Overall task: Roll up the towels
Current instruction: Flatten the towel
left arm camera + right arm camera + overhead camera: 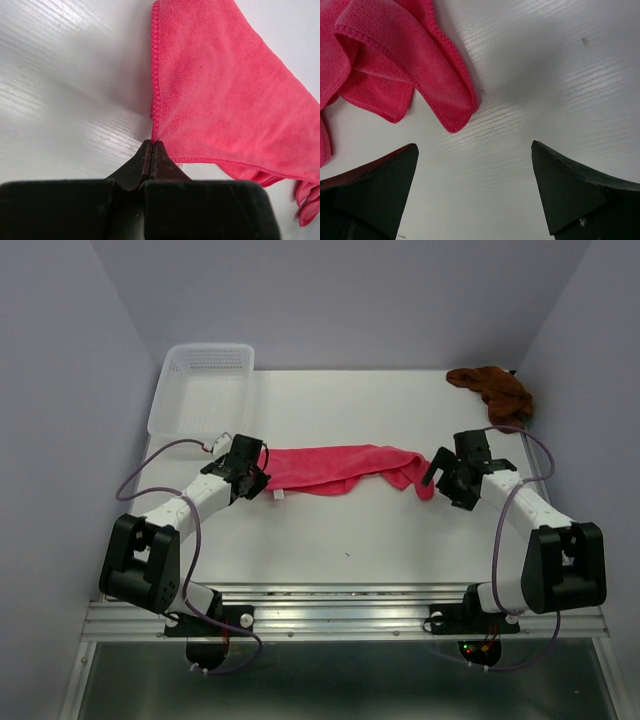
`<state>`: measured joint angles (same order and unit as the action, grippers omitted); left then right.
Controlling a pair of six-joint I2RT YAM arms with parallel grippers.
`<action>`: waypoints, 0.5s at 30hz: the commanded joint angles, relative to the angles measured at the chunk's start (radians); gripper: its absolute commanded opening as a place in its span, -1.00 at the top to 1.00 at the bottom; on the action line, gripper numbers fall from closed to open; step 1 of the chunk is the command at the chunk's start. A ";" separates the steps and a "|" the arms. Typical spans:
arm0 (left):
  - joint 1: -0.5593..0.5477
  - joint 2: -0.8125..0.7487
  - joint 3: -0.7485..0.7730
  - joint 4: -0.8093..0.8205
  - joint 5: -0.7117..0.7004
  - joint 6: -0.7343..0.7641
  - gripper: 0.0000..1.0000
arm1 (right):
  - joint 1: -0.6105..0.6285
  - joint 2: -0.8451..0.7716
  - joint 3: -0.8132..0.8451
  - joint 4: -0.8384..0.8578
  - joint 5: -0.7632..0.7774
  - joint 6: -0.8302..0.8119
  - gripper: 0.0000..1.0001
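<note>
Where the top view looks down on the white counter (350, 535), two towels lie on it. The pink towel (335, 468) is stretched in a band across the middle, between the two arms. The brown towel (492, 390) is crumpled in the far right corner, close to both walls. One white basket (165, 400) sits in the far left corner, and both towels lie outside it. Bare counter runs from the pink towel to the near edge and back to the far wall. The left fingers (258, 480) meet the pink towel's left end, and the right fingers (445, 488) sit just beside its right end.

In the left wrist view, the left fingers are pressed together, pinching a corner of the pink towel at its stitched hem. The cloth fans away from the tips, with bare counter to its left.

In the right wrist view, the right fingers are spread wide and hold nothing. A folded lobe of the pink towel lies ahead of them, apart from both tips, with bare counter between them.
</note>
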<state>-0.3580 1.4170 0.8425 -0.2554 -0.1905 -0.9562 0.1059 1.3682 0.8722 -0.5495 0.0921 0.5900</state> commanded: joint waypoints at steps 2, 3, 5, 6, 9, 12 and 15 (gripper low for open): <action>-0.002 -0.053 -0.016 -0.022 -0.010 0.028 1.00 | 0.003 0.017 -0.029 0.088 -0.084 0.117 -0.97; -0.002 -0.056 -0.016 -0.022 -0.013 0.030 1.00 | 0.003 0.026 -0.027 0.091 -0.084 0.132 -0.96; -0.002 -0.067 -0.020 -0.018 -0.015 0.030 1.00 | 0.003 0.054 -0.024 0.094 -0.083 0.157 -0.93; -0.002 -0.067 -0.020 -0.019 -0.017 0.030 1.00 | 0.003 0.060 -0.027 0.103 -0.083 0.162 -0.91; -0.002 -0.069 -0.019 -0.021 -0.017 0.031 1.00 | 0.003 0.075 -0.036 0.124 -0.083 0.183 -0.77; -0.002 -0.066 -0.019 -0.019 -0.015 0.033 1.00 | 0.003 0.081 -0.047 0.146 -0.075 0.206 -0.54; -0.002 -0.062 -0.017 -0.021 -0.013 0.034 1.00 | 0.003 0.091 -0.055 0.169 -0.078 0.221 -0.43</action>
<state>-0.3580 1.3819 0.8303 -0.2649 -0.1905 -0.9401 0.1059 1.4502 0.8249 -0.4515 0.0158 0.7654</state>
